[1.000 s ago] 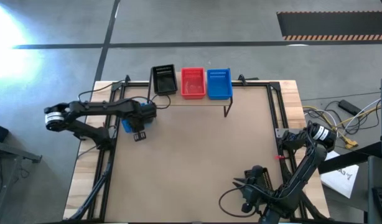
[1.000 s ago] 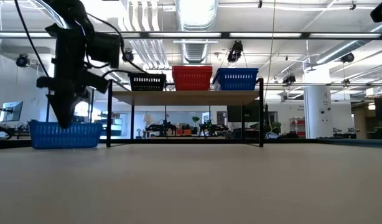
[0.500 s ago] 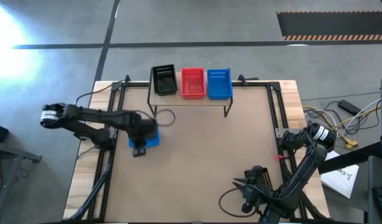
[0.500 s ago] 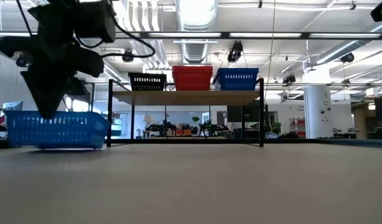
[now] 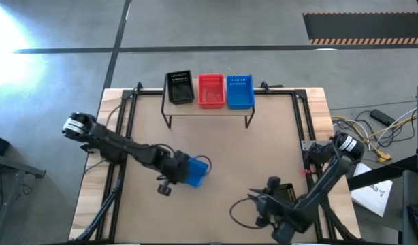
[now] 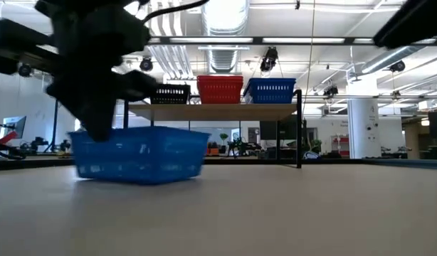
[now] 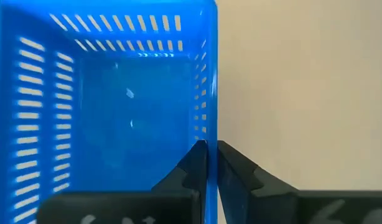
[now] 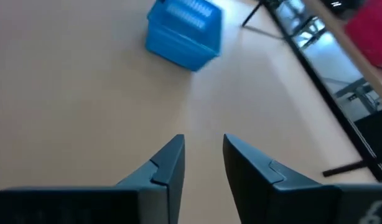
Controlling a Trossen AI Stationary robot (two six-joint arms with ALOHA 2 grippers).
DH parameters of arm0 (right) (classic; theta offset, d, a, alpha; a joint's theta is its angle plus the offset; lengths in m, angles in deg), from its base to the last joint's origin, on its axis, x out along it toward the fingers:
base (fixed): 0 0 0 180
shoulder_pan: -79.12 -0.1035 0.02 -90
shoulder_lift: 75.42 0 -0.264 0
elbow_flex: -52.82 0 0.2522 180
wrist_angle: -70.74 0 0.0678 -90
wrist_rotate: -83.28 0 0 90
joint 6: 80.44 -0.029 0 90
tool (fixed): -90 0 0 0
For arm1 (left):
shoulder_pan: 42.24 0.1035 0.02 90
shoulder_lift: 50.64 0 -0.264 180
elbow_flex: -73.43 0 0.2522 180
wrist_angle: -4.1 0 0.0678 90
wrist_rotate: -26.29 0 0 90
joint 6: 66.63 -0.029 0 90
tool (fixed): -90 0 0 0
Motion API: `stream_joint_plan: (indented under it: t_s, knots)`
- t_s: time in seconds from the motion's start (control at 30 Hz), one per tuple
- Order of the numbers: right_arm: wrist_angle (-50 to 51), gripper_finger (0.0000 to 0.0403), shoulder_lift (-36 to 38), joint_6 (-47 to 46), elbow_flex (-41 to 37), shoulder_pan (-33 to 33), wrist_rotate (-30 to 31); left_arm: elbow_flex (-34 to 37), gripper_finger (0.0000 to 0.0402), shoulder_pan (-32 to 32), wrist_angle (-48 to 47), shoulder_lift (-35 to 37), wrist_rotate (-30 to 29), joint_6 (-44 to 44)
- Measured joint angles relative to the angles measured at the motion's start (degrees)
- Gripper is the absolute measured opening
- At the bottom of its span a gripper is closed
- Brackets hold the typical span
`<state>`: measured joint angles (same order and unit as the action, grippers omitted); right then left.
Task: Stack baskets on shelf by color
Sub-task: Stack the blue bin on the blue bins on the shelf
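The left gripper [image 7: 211,163] clenches the wall of a blue slotted plastic basket [image 5: 194,171] mid-bench [image 5: 263,156]; the right gripper [image 8: 201,155], released, hovers nearby.

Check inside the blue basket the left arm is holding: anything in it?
Nothing visible inside the blue basket: bare floor and slotted walls. The left gripper, pinching its wall, and the wrist housing cover the nearest strip.

Plastic baskets, wood and black metal

A blue basket [image 7: 110,106] of glossy, smooth plastic with slotted walls is seen near the middle of the table [image 5: 263,143], whose top is matt and smooth (light wood shows along its edges). At the far edge, the shelf [image 6: 218,111] is made of pale wood on thin black metal legs. Matt dark fingers [image 8: 169,163] are shown.
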<state>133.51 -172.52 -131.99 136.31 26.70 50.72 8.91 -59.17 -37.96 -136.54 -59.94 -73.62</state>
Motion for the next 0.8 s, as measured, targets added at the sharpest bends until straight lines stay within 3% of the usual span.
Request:
stream_joint_plan:
  t_s: [0.27,0.4,0.5,0.67,0.8]
  knots:
    - [-19.4,0.0151,0.0,33.1,-0.1,10.4,-15.9,-12.2,0.0008,0.2,0.2,-12.3,-6.1,-12.0]
    - [-24.4,0.016,0.0,46.8,-0.3,13.7,-17.5,-17.1,0.0008,0.2,-0.1,-15.9,-6.2,-13.4]
    - [-24.3,0.0159,0.0,51.2,-0.4,15.7,-18.2,-19.0,0.0008,0.2,0.0,-17.0,-6.2,-13.5]
    - [-24.5,0.015,0.0,53.7,-1.6,19.8,-28.1,-20.1,0.0008,0.1,0.5,-16.8,-6.3,-13.5]
    - [-25.3,0.0144,0.0,54.4,-3.6,22.0,-29.3,-20.4,0.0008,0.0,0.8,-16.6,-6.5,-13.5]
